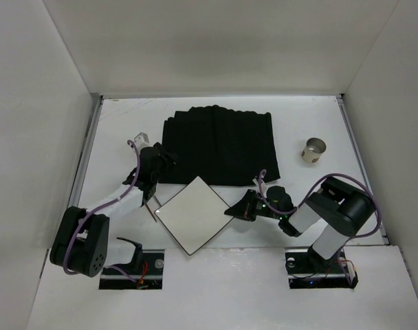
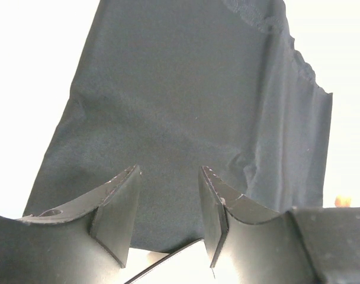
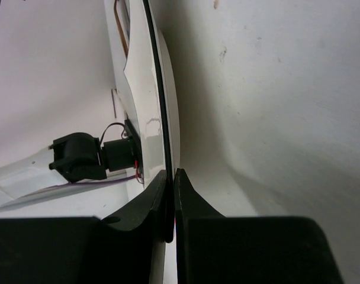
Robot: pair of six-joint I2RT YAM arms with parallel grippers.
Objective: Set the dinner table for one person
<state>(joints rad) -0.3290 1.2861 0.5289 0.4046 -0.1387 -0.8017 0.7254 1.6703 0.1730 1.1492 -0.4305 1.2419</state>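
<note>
- Tabletop first: the dinner table (image 1: 126,124) is the big white surface that fills the middle of the overhead view, with white walls on its left, right and far sides and the two arm bases at its near edge.
- A black ribbed cloth mat (image 1: 219,144) lies flat on the far middle of it, its far edge wavy.
- A square white plate (image 1: 193,214) with a thin dark rim sits near of the mat, turned corner-on like a diamond; its far corner reaches the mat's near edge.
- The right gripper (image 1: 231,210) comes in from the right and is clamped on the plate's right corner. In the right wrist view the two fingers of this gripper (image 3: 170,173) meet on the thin edge of the plate (image 3: 147,89).
- The plate seems raised off the table on that side, though the angle makes this hard to be sure of.
- The left gripper (image 1: 168,159) is at the mat's near left corner, jaws spread with nothing between them. Its wrist view shows the gripper (image 2: 169,171) over the mat (image 2: 180,106), with a sliver of the plate's rim (image 2: 168,260) below.
- A small grey cup (image 1: 314,149) stands upright on the table to the right of the mat, well apart from both arms.
</note>
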